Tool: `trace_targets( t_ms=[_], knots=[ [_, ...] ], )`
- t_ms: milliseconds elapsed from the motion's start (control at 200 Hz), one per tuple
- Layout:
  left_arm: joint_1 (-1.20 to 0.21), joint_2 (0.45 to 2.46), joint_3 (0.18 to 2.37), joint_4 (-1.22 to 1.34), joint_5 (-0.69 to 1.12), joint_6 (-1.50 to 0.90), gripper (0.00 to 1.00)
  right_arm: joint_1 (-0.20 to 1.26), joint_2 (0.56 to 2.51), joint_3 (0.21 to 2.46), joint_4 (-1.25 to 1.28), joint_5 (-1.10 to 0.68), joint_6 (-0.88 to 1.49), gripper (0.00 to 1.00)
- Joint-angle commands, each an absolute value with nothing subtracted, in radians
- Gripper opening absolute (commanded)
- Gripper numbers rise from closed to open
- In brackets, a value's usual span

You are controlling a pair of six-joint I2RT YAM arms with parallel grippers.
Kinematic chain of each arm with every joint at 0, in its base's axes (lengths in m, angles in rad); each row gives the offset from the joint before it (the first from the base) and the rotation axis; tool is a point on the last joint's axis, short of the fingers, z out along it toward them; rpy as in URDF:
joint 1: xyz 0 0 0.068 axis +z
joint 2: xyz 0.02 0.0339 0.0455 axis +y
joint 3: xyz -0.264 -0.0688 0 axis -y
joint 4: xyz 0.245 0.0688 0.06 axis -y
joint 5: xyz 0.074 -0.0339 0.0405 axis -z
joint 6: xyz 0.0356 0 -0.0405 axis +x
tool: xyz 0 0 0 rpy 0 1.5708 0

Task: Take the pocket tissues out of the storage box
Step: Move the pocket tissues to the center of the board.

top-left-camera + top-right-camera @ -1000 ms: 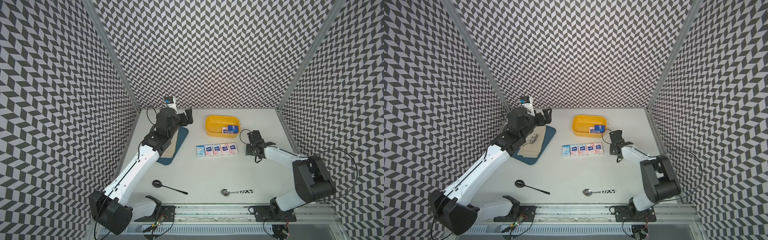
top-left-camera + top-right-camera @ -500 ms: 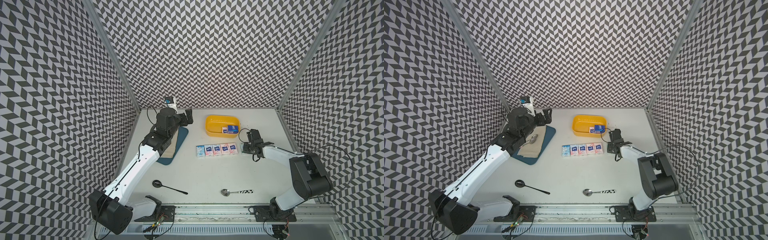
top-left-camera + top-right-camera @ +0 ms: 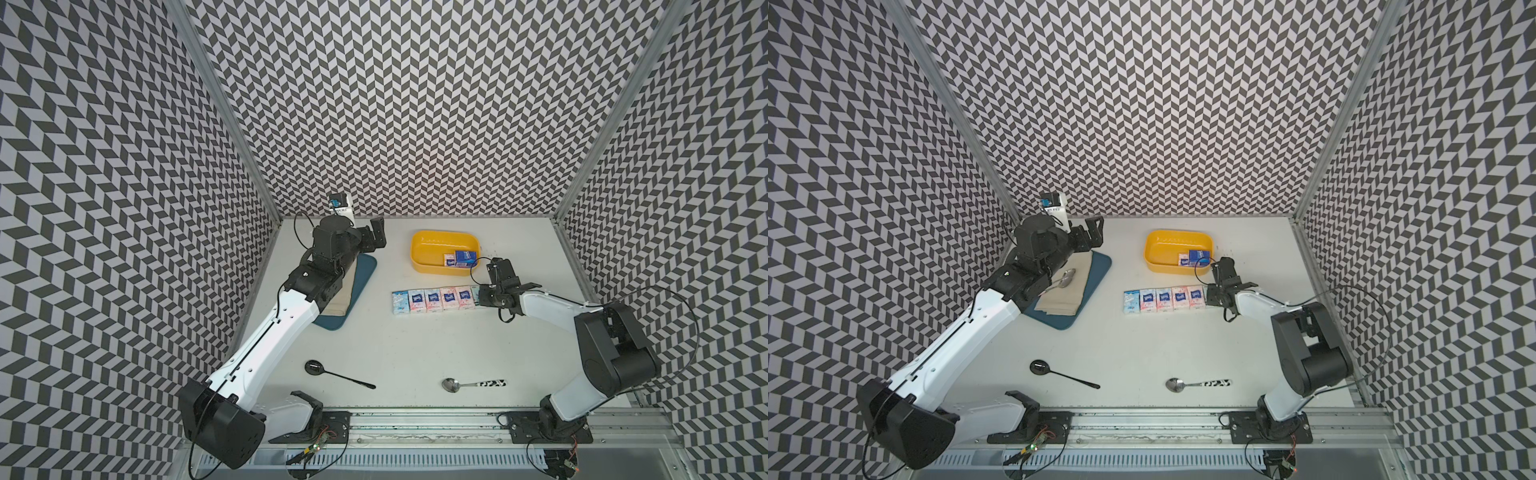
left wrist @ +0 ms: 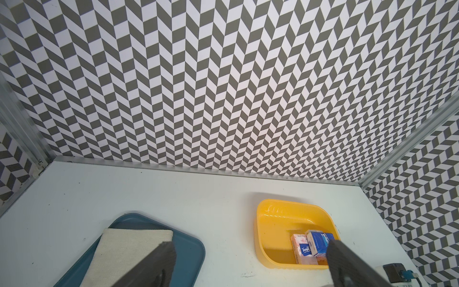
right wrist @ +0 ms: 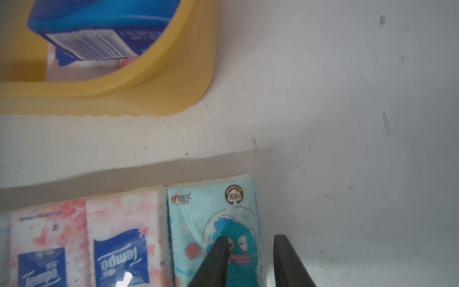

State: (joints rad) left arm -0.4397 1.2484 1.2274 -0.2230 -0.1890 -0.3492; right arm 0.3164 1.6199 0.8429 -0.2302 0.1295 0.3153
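Observation:
The yellow storage box stands at the back of the table. It holds a dark blue pack and a white-pink pack. Several pocket tissues lie in a row in front of it. A pale blue pack lies flat at the row's right end. My right gripper points down over that pack's right edge, jaws a little apart: one finger over its face, one past its edge. My left gripper hovers wide open and empty at the back left.
A dark blue tray with a beige cloth and a metal spoon lies under my left arm. A black spoon and a silver spoon lie near the front.
My right gripper has slid a little to the left, up to the right end of the row, and the pale blue pack now lies against the row. The left arm has not moved.

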Motion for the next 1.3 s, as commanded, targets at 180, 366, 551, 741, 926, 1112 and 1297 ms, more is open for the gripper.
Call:
trace_targets(
  t_ms=[180,366,551,741,926,1112,1297],
  knots=[
    [-0.436,1.234,1.229,-0.229,-0.192,-0.342,0.99,0.34,1.632,0.87,-0.247,0.09,0.325,0.36],
    [-0.436,1.235,1.228,-0.229,-0.191,-0.344,0.99,0.361,1.634,0.872,-0.247,0.082,0.337,0.35],
    [-0.437,1.232,1.223,-0.229,-0.19,-0.342,0.99,0.381,1.63,0.883,-0.249,0.059,0.344,0.35],
    [-0.437,1.23,1.222,-0.227,-0.19,-0.342,0.99,0.39,1.623,0.9,-0.253,0.017,0.34,0.35],
    [-0.437,1.229,1.223,-0.228,-0.193,-0.341,0.99,0.387,1.553,0.93,-0.276,0.061,0.34,0.38],
    [-0.437,1.229,1.235,-0.234,-0.199,-0.336,0.99,0.385,1.517,1.077,-0.339,0.104,0.316,0.41],
    [-0.435,1.223,1.246,-0.24,-0.216,-0.324,0.99,0.394,1.607,1.243,-0.366,0.088,0.287,0.44]
  ],
)
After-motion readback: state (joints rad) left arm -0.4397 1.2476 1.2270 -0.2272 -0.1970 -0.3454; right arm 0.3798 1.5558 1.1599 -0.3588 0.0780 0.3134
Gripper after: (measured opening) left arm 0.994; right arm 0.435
